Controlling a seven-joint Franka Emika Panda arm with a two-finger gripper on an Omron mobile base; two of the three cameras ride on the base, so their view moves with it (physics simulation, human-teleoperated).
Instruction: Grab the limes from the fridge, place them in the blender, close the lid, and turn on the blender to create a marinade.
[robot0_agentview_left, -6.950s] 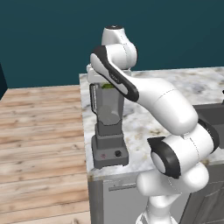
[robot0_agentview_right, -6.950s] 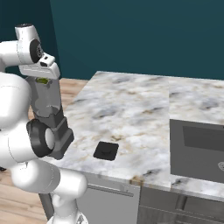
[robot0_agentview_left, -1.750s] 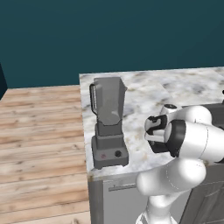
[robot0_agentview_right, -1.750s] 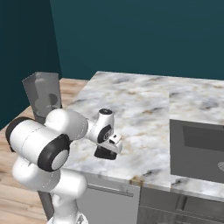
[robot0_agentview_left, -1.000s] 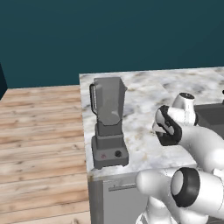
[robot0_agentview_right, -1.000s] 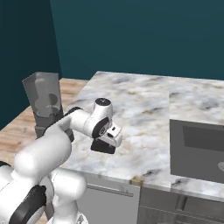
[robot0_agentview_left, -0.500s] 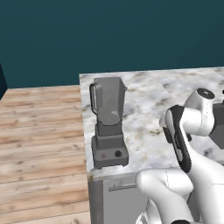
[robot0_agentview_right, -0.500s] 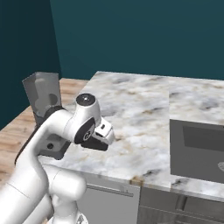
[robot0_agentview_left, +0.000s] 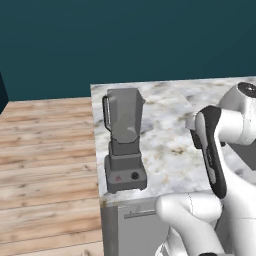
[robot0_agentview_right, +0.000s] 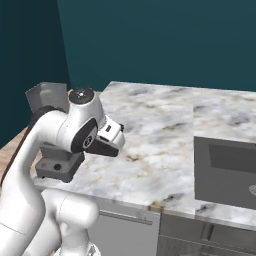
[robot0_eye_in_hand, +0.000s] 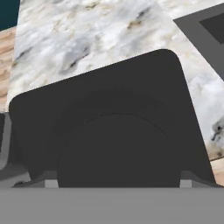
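Over the near part of the marble counter (robot0_agentview_right: 160, 130), the gripper (robot0_eye_in_hand: 118, 181) holds its jaws wide apart. The two tips sit against either side of the round raised middle of the lid (robot0_eye_in_hand: 109, 109), so the claw is pinching that black square cap. In the hand view the lid lies flat across the claw, its rounded corners reaching out past both tips. The veined counter (robot0_eye_in_hand: 87, 35) shows beyond its far edge.

From the right base view, the gripper (robot0_agentview_right: 107, 145) hangs just above the stone. A dark edge of the lid (robot0_agentview_right: 102, 148) shows under the white hand, clear of the surface, though how far clear cannot be told.

To the left of the hand, partly hidden by the arm's upper link, is the blender (robot0_agentview_right: 57, 167). In the left base view the blender (robot0_agentview_left: 124, 140) stands upright at the near left corner of the counter (robot0_agentview_left: 170, 145). Its grey tapered jar is open at the rim and the handle is on its left side. A red button (robot0_agentview_left: 118, 178) and a black knob (robot0_agentview_left: 134, 175) face out from the dark base. What lies inside the jar cannot be made out through its cloudy wall.

To the right, well apart from the hand, a dark sink (robot0_agentview_right: 225, 170) is set into the stone, and a corner of the sink (robot0_eye_in_hand: 205, 26) also shows in the hand view. A wooden floor (robot0_agentview_left: 45, 150) runs off to the left of the counter. A teal wall (robot0_agentview_left: 125, 40) closes the far side.
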